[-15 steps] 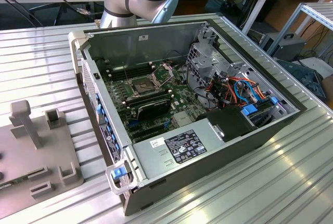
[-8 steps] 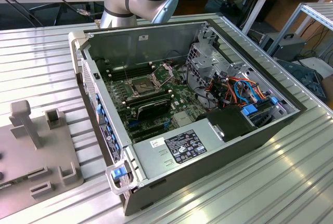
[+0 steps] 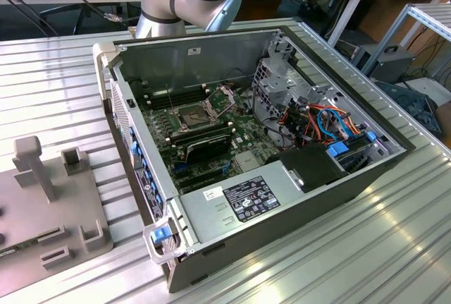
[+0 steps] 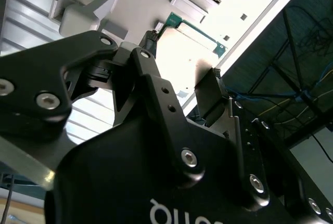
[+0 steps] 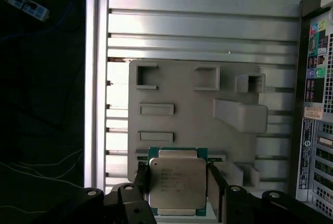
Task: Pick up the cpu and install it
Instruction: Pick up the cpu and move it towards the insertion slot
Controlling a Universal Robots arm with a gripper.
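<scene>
The cpu (image 5: 177,182), metal top up, is held in the air above the grey tray (image 5: 182,86), squarely between the gripper's (image 5: 178,176) fingers (image 5: 215,182); the fingers, set narrow, clasp two opposite sides of it; the computer case (image 5: 315,104) stands beside the tray.

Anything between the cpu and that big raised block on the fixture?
Nothing. In the first wrist view, only bare grey fixture plate separates the cpu from the raised block.

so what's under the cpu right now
The grey fixture tray shows around the cpu, on the ribbed table. What lies directly beneath the cpu is covered.
</scene>
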